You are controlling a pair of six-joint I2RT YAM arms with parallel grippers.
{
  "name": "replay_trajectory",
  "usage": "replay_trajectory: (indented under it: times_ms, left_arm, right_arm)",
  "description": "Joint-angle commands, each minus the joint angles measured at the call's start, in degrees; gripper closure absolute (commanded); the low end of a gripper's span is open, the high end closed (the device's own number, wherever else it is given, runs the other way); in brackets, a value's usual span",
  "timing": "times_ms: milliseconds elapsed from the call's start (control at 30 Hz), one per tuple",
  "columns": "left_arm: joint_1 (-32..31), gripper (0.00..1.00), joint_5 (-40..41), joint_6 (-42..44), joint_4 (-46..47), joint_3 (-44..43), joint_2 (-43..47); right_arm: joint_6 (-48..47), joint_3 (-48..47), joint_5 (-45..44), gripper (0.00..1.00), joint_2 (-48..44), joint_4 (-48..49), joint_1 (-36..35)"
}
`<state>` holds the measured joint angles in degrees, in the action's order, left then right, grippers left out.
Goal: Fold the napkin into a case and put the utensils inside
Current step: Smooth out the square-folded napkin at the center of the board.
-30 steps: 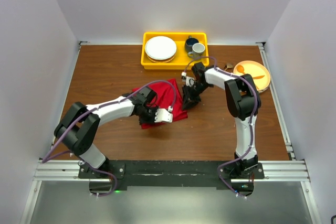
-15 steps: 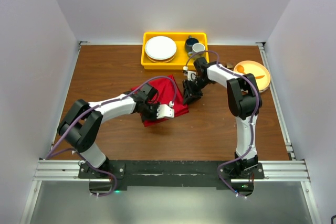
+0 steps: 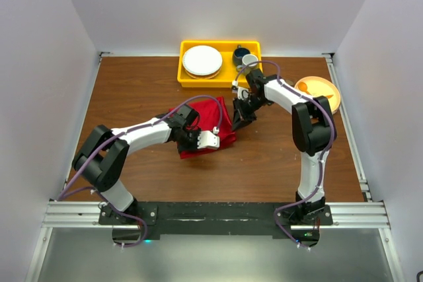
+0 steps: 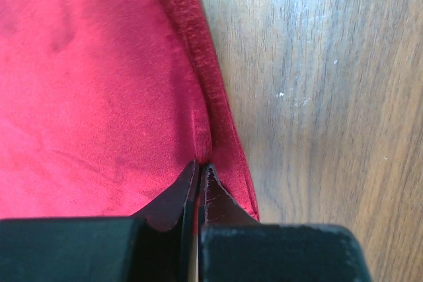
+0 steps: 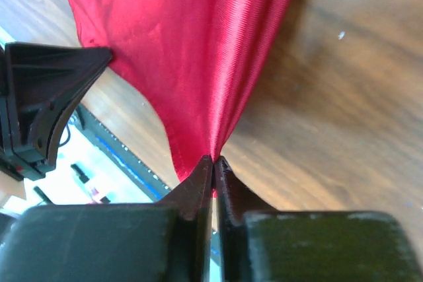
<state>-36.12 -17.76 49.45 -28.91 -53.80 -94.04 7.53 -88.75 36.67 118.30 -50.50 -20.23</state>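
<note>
The red napkin [image 3: 210,127] lies folded on the wooden table in the middle of the top view. My left gripper [image 3: 190,142] is shut on its near edge; in the left wrist view the napkin [image 4: 99,77] fills the left side and the gripper [image 4: 199,166] pinches a hem fold. My right gripper [image 3: 236,117] is shut on the napkin's right edge by the near right corner and lifts it; in the right wrist view the cloth [image 5: 198,51] hangs taut from the gripper [image 5: 213,158]. A gold utensil [image 3: 288,84] lies next to the orange plate [image 3: 325,100], and another utensil lies on that plate.
A yellow tray [image 3: 188,76] at the back holds white plates [image 3: 202,61] and two mugs [image 3: 244,59]. The left gripper's body [image 5: 46,97] shows in the right wrist view beyond the cloth. Bare wood [image 4: 317,84] lies right of the napkin.
My right gripper has moved up with the napkin's right edge, pulling the cloth tighter. My left gripper has shifted slightly back with the near edge.
</note>
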Motion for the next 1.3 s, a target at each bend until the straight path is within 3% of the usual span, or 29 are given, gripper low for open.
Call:
replay_trajectory:
  times_ms: [0, 400, 567, 600, 733, 967, 1267]
  left_arm:
    - [0.43, 1.00, -0.43, -1.20, 0.08, -1.48, 0.26]
    - [0.43, 1.00, -0.35, -0.76, -0.19, -1.48, 0.00]
    - [0.43, 1.00, -0.26, -0.76, -0.19, -1.48, -0.27]
    - [0.43, 1.00, -0.26, -0.76, -0.27, -1.48, -0.18]
    - [0.43, 1.00, -0.17, -1.11, -0.27, -1.48, -0.27]
    - [0.43, 1.00, -0.78, -1.64, -0.36, -1.83, 0.70]
    - [0.35, 1.00, -6.67, 0.38, -8.61, -4.47, 7.82]
  right_arm:
    - [0.29, 1.56, 0.96, 0.74, -1.41, -1.88, -0.78]
    - [0.29, 2.09, -2.39, 0.76, -0.44, -1.89, -0.78]
    - [-0.06, 3.94, 1.03, 0.99, -0.26, -2.85, -0.69]
    - [0.29, 3.94, 1.82, 1.00, -0.44, -3.02, -0.86]
    - [1.17, 5.07, 3.68, 1.00, 0.09, -1.97, -0.95]
    - [0.65, 7.45, -2.99, 1.00, 5.44, 0.75, -0.95]
    - [0.38, 6.92, -7.40, 1.00, 6.59, 2.34, -0.95]
